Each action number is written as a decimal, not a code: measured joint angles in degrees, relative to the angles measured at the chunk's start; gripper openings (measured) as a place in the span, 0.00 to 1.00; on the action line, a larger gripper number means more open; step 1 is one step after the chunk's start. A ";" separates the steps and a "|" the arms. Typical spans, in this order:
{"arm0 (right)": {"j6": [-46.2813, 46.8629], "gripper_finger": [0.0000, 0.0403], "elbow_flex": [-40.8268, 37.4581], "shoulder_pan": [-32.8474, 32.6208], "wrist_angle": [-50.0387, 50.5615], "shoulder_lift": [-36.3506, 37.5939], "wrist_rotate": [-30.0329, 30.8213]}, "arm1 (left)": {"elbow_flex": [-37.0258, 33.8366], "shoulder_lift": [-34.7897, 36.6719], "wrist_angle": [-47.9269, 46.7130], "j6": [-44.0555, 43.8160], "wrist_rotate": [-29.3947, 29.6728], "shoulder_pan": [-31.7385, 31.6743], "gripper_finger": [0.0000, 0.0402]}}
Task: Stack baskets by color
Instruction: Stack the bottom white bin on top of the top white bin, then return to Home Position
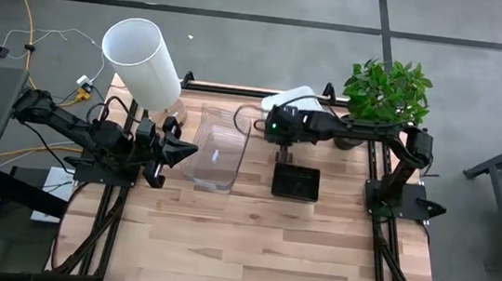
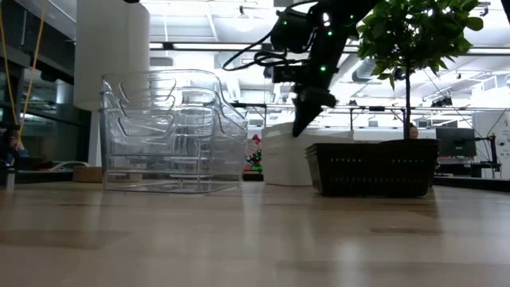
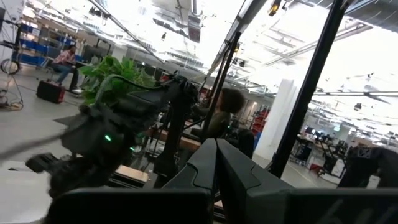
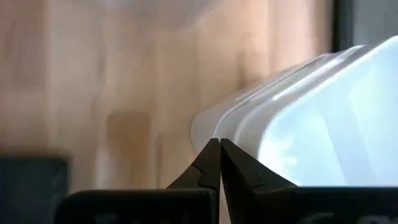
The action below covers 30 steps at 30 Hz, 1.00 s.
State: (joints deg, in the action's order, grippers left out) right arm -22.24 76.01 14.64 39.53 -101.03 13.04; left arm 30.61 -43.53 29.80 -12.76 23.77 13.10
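Nested clear baskets stand on the table left of centre. A black basket sits right of them, with a white basket behind it at the far edge. My right gripper is shut, pointing steeply down between the white and black baskets, its tips at the white basket's near rim. My left gripper is shut, raised beside the clear baskets' left side, holding nothing. My right gripper's shut fingertips stand right at the white basket's rounded rim corner, coming from above at a slant. Nothing shows between the fingers. Whether the tips touch the rim, I cannot tell.
A tall white cylinder stands at the far left, behind the clear baskets. A potted green plant stands at the far right, next to the right arm. The near half of the wooden table holds no objects.
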 joint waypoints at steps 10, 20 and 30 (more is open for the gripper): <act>12.01 0.00 -0.02 0.24 -3.85 5.51 -12.61 | 0.00 2.15 -0.65 4.60 0.10 -0.04 0.00; 23.54 0.00 -0.01 -13.67 -7.08 19.06 -17.71 | 2.96 3.78 -16.91 0.93 -8.70 -8.77 0.00; 31.32 0.00 0.00 -21.95 -20.55 22.23 -11.75 | 4.87 6.31 -22.41 2.33 -13.31 -14.24 0.00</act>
State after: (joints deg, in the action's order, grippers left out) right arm 9.08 76.01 -7.31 18.98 -78.81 1.29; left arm 35.48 -37.21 7.40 -10.42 10.46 -1.13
